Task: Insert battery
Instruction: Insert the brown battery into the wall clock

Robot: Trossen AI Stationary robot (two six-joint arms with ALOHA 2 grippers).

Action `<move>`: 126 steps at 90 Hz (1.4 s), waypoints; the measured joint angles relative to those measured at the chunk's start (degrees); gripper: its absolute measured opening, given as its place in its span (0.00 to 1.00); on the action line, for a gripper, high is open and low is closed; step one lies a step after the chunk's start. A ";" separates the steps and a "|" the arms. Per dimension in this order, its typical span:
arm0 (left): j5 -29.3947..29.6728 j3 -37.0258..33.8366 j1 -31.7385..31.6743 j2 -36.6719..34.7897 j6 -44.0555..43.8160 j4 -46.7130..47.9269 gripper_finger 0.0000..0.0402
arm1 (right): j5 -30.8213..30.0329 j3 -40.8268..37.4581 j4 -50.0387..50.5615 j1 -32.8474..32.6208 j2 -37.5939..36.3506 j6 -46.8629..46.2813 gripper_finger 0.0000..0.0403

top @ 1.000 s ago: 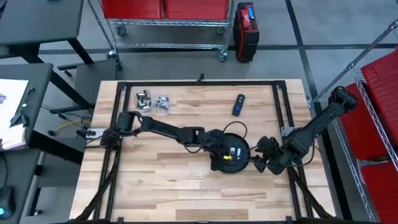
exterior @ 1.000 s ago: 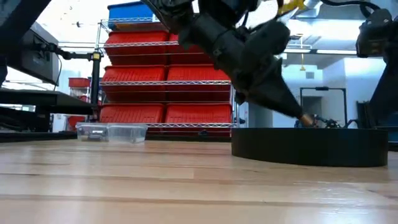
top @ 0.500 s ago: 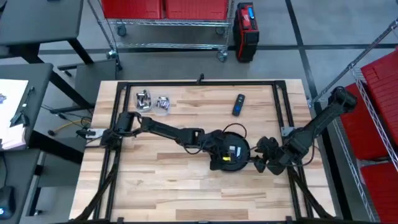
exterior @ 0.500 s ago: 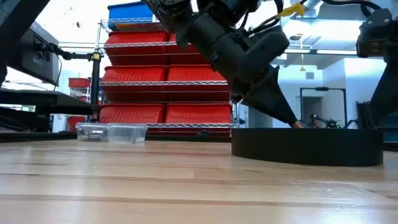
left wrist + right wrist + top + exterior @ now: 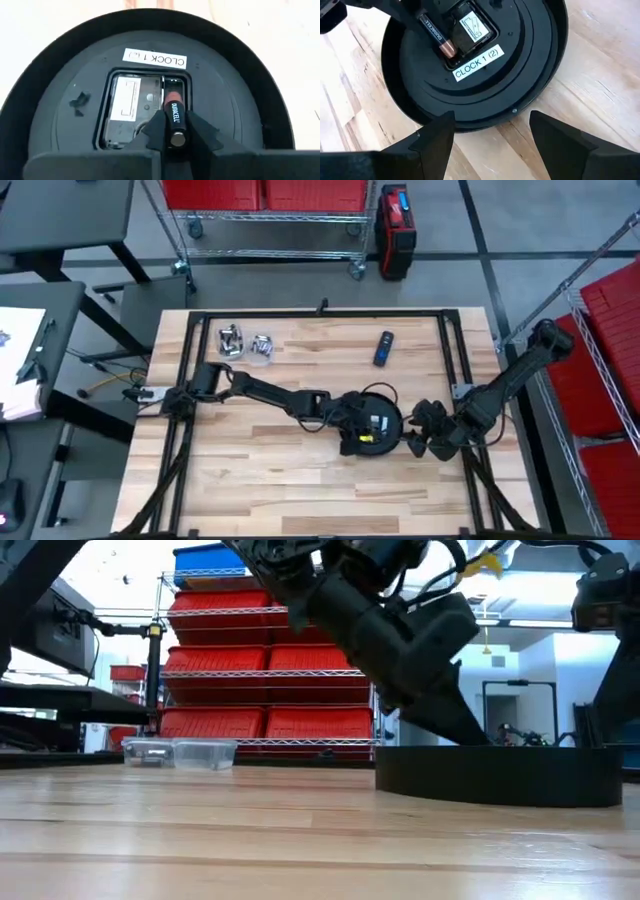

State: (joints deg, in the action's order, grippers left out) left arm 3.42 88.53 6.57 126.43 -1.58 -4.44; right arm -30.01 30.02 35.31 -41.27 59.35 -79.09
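Now L gripper (image 5: 174, 140) pinching battery (image 5: 175, 117), tip in clock (image 5: 240, 100) slot; R gripper (image 5: 487, 132) spread nearby, contact hidden.

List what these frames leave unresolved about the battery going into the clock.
- Whether the battery is seated: in the left wrist view its near end shows between the left gripper's fingers; in the right wrist view it looks tilted.
- The battery slot's contacts: too dark in both wrist views.
- The clock's inside in the low view: its rim hides it.
- The contents of the clear containers: too small in the high view.
- The right gripper sits open beside the clock, touching nothing visible.
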 joint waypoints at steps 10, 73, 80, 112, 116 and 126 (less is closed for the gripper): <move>-0.11 0.00 -0.04 0.06 0.35 -0.27 0.08 | 0.02 0.00 -0.37 0.04 0.33 0.01 0.62; -0.68 -0.15 -0.22 0.26 0.97 -2.34 0.30 | 1.76 -0.02 -6.25 0.06 6.41 0.16 0.62; -0.72 -0.15 -0.22 0.02 1.52 -1.79 0.31 | 1.76 -0.02 -6.25 0.06 6.39 0.16 0.62; -0.76 -0.17 -0.26 -8.56 4.81 7.34 0.32 | 1.76 -0.02 -6.84 0.04 6.39 1.50 0.62; -0.11 -0.17 -0.26 -9.39 4.75 10.46 0.32 | 1.73 -0.02 -7.13 0.08 6.39 2.25 0.62; 0.55 -0.22 -0.62 -9.76 3.22 17.07 0.27 | 1.63 -0.02 -7.41 0.87 6.39 4.69 0.62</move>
State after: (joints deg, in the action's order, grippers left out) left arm 3.97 88.31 5.95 116.68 1.64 12.63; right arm -28.38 30.00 27.90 -40.40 65.73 -74.40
